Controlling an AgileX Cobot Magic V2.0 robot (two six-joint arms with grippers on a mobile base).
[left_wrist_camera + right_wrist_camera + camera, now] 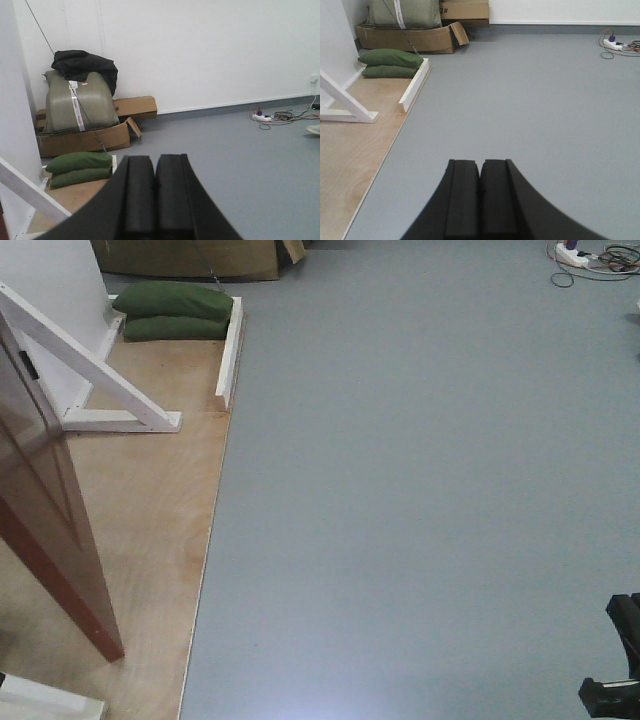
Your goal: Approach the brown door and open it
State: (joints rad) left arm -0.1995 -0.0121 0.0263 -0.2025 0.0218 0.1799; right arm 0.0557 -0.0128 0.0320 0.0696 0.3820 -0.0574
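Note:
The brown door (45, 510) stands at the left edge of the front view, swung out at an angle over the plywood floor panel (150, 510). Its handle is not in view. My left gripper (156, 162) is shut and empty, pointing toward the far white wall. My right gripper (480, 167) is shut and empty, held over the grey floor. A black part of the right arm (620, 660) shows at the lower right of the front view. Neither gripper is near the door.
A white diagonal brace (95, 365) and white base rail (230, 350) frame the door stand. Two green sandbags (172, 312) lie at its far end. Cardboard boxes (90, 137) with a grey-green bag (80, 102) stand by the wall. A power strip with cables (575, 255) lies far right.

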